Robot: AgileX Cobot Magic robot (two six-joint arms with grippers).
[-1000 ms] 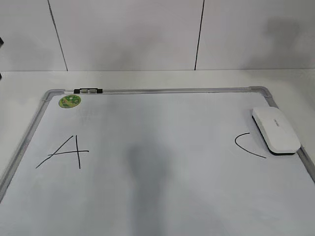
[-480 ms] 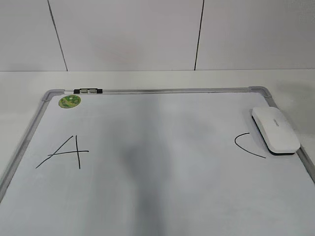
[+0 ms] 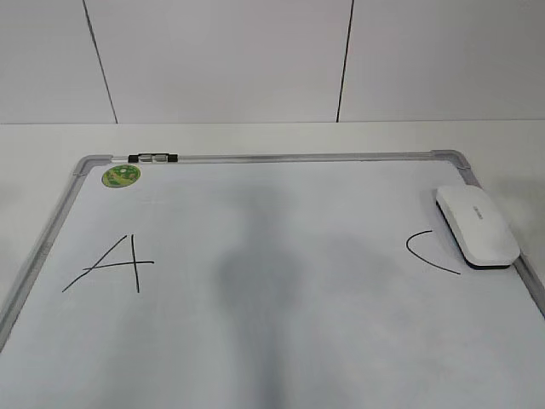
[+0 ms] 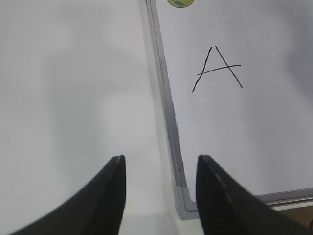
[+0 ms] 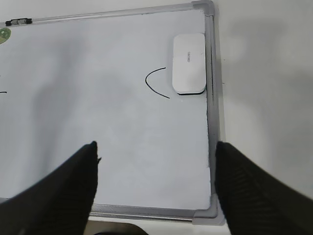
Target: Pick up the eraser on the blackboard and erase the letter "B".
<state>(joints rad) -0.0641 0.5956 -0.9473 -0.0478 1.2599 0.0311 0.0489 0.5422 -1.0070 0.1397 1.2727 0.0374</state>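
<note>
Notably, the blackboard point(image 3: 255, 158) carried only two legible letters: an "A" point(image 3: 111, 264) near its left frame and a "C" point(image 3: 428, 252) near its right frame. The middle of the board between them was blank, apart from a soft grey shadow. The eraser point(image 3: 477, 226) lay flat on the board just right of the "C", against the right frame; small grey print on its top could not be read in any view. A round green sticker point(image 3: 121, 175) sat by the board's top left corner, its design too small to make out, beside a dark clip point(image 3: 152, 158) on the top frame. The exterior view showed neither arm. The left end effector point(image 4: 159, 193) hung spread apart and empty above the board's near left corner and the white tabletop point(image 4: 73, 88). The right end effector point(image 5: 155, 183) was spread wide, empty, over the board's near right part, well apart from the eraser.
</note>
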